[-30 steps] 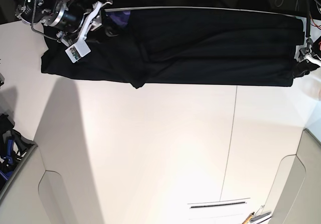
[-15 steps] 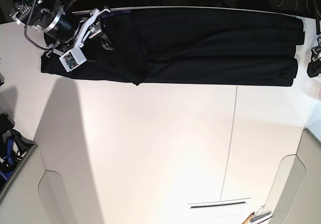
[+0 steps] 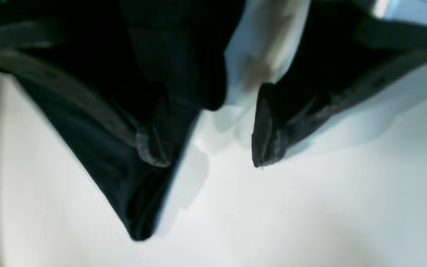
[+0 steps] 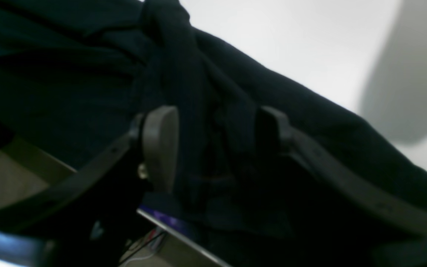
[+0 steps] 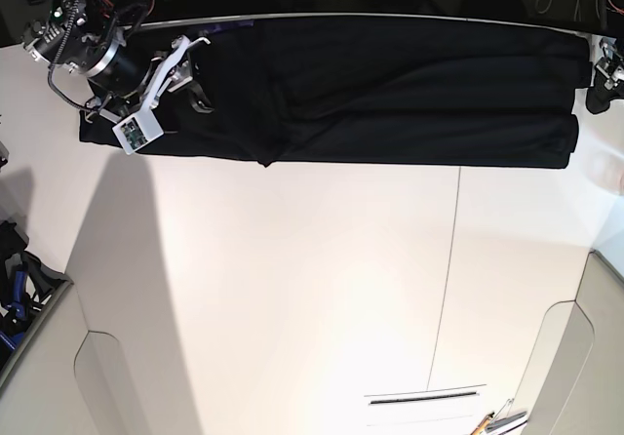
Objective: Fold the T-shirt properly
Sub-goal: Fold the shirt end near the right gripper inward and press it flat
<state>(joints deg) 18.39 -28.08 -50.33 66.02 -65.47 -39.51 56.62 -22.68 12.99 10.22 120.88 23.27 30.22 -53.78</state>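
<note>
The T-shirt (image 5: 390, 89) lay banded along the worktop's (image 5: 312, 289) far edge. Both the left gripper (image 3: 208, 163) and the right gripper (image 4: 213, 148) had their fingers partly open, holding nothing; the next crosswise fold would need matched corners.

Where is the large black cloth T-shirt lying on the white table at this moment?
In the base view, the large black cloth T-shirt lies as a long folded band along the top edge of the white table, between the right gripper and the left gripper.
</note>
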